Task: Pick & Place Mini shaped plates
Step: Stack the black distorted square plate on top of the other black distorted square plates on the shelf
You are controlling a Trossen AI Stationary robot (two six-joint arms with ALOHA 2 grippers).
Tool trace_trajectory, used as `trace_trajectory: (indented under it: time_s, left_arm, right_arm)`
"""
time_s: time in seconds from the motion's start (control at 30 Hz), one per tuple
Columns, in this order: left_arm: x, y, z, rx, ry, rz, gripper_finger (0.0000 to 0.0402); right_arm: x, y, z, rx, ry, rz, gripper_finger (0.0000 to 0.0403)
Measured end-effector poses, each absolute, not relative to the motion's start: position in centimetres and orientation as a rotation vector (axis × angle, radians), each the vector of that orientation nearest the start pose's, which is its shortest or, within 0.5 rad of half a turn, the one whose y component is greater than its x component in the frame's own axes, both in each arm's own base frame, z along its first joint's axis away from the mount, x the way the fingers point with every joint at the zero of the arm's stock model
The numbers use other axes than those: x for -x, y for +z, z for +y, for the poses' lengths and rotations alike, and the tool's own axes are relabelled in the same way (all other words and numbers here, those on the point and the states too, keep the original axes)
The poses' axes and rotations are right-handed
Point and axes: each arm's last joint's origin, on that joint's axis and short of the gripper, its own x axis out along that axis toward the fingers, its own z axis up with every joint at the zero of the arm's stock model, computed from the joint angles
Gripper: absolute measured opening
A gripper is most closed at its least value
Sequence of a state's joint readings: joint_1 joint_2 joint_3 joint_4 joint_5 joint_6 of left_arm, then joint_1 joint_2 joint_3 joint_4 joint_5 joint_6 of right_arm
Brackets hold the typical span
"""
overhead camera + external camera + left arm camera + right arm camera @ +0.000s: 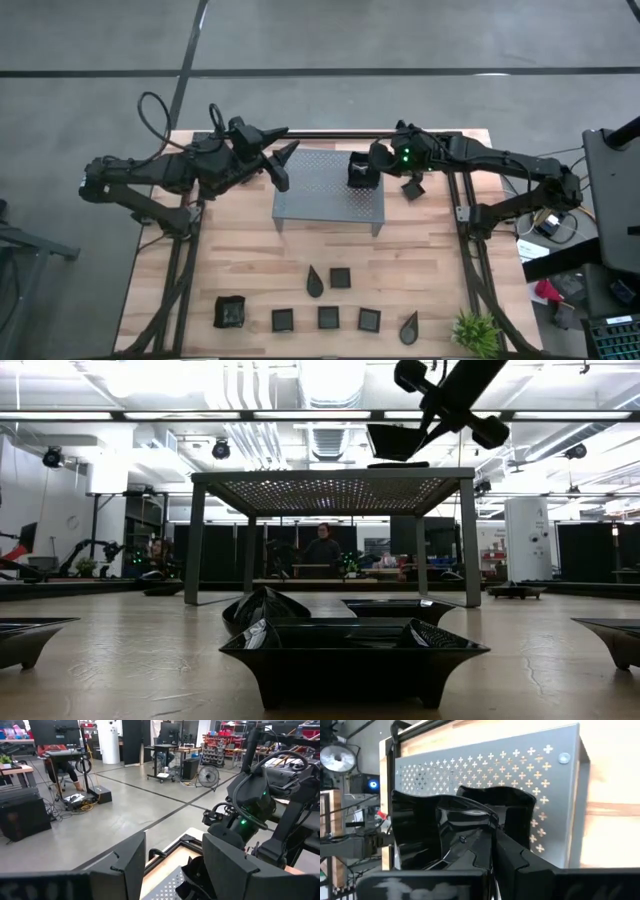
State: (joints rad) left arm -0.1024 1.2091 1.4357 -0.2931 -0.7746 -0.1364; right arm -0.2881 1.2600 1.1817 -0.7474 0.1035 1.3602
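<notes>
My right gripper (374,166) is shut on a glossy black square mini plate (360,172), which it holds close over the far right part of the grey perforated rack (330,198). In the low view the plate (394,440) hangs just above the rack's top (330,480). My left gripper (281,160) hovers open with nothing between its fingers (129,866) above the rack's far left corner. Several more black plates, square (328,317) and teardrop-shaped (315,283), rest on their bases on the near half of the table. My right gripper pinches the plate's raised rim (481,822) between its two fingers (506,851), on the side toward the table's right edge. The fingers slant down from the right. The plate hangs in front of them, lifted; its underside does not touch the rack.
A larger black dish (230,311) lies at the near left, and a small green plant (475,330) stands at the near right corner. Bare wood lies between the rack and the row of plates. A monitor stand (612,190) stands beyond the table's right edge.
</notes>
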Motion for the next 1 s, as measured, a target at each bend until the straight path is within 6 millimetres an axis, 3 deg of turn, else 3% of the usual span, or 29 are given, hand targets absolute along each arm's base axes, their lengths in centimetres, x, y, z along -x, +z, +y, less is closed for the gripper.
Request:
trace_trajectory:
  time_s: [0.67, 1.0]
  left_arm:
    - [-24.1, 45.5, -0.4, 0.088, 0.676, 0.05, 0.0188]
    - [-24.0, 45.5, -0.4, 0.088, 0.676, 0.05, 0.0188]
  right_arm:
    - [-24.3, 31.1, -8.2, -1.351, -0.882, 0.454, 0.0013]
    - [-24.3, 31.1, -8.2, -1.351, -0.88, 0.452, 0.0086]
